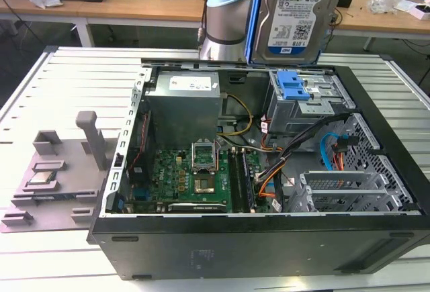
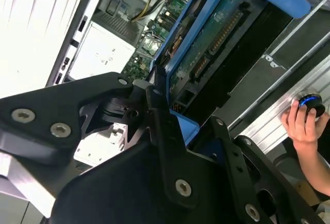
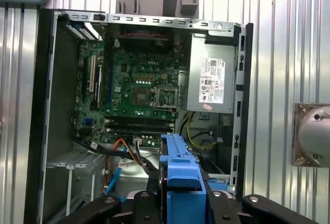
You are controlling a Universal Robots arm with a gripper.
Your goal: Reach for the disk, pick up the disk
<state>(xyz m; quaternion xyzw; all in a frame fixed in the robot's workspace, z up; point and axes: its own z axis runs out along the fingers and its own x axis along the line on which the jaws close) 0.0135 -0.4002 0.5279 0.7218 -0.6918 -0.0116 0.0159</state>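
Ribbed metal table [image 1: 74, 84] bears open computer case [image 1: 255, 245]; tool [image 3: 181, 195] clamps disk [image 1: 295, 20] aloft.

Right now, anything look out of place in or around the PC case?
Only the disk: it is out of the case, upright in the air above the drive cage, clamped at its blue rails in the hand. Nothing looks spilled or damaged.

Silver metal disk [image 1: 295, 17], flat, rectangular, white-and-blue label facing out, bright blue side rails. Stands upright on edge, raised in air, at 1 o'clock in exterior view, above far rim of open case [image 1: 255, 245]. Second wrist view: green circuit-board underside, connector row, blue rail alongside.
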